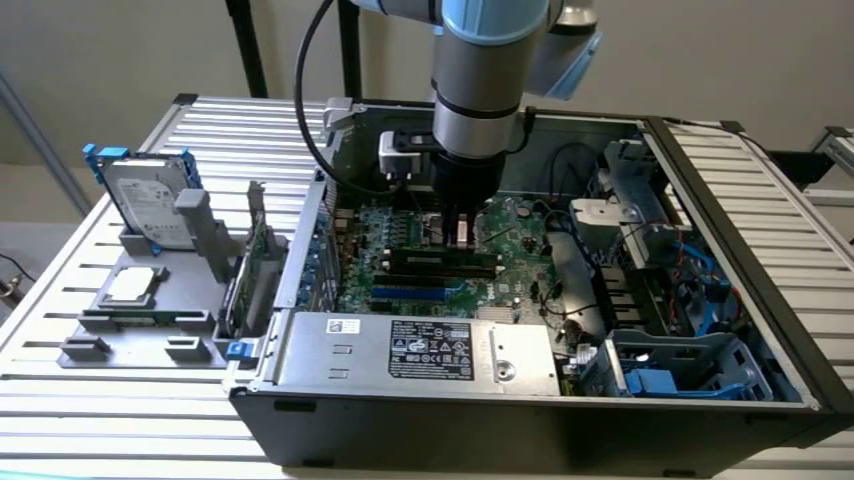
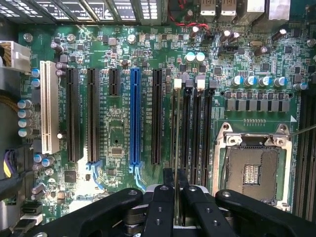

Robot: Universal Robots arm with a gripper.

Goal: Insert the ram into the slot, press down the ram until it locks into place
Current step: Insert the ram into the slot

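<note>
My gripper [image 1: 461,240] reaches down into the open computer case [image 1: 747,250], over the motherboard [image 1: 400,225]. In the wrist view my gripper [image 2: 176,192] is shut on the ram [image 2: 177,143], which shows edge-on as a thin pale line between the black fingers [image 2: 160,207]. The ram runs along the outermost black memory slot [image 2: 175,113], the one nearest the long expansion slots, with white end latches [image 2: 177,84] at its far end. Three more black slots like it [image 2: 197,133] lie parallel beside it. Whether the ram touches the slot, I cannot tell.
A blue slot [image 2: 135,118], several black expansion slots [image 2: 92,113] and a white one [image 2: 49,106] lie beside the memory slots. The CPU socket [image 2: 252,170] lies on the other side. Outside the case stand a hard drive [image 1: 140,200], an upright expansion card [image 1: 254,260] and a chip [image 1: 134,285] on a grey fixture.
</note>
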